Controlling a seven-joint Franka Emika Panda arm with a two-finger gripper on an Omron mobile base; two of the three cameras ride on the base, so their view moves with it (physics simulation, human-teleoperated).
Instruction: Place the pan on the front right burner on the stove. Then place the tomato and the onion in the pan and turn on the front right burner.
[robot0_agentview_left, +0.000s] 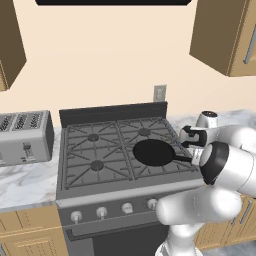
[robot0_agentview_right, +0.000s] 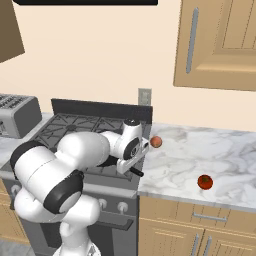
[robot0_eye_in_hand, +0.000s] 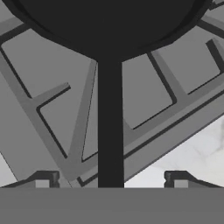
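While pan (robot0_agentview_left: 153, 152) sits on stove (robot0_agentview_left: 95, 150), hand (robot0_eye_in_hand: 109, 180) straddles its handle, fingers apart.

Pan (robot0_agentview_left: 153, 152) sitting on stove (robot0_agentview_left: 100, 150) right front grate, handle (robot0_eye_in_hand: 109, 127) running between spread gripper (robot0_eye_in_hand: 109, 183) fingers. Onion (robot0_agentview_right: 156, 142), tomato (robot0_agentview_right: 204, 182) lying well apart on counter (robot0_agentview_right: 220, 150), open room around each.

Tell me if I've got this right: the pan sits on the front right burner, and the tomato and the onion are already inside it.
Not quite. The pan does sit on the front right burner, but it is empty in the left base view. The right base view shows the tomato and the onion on the marble counter beside the stove.
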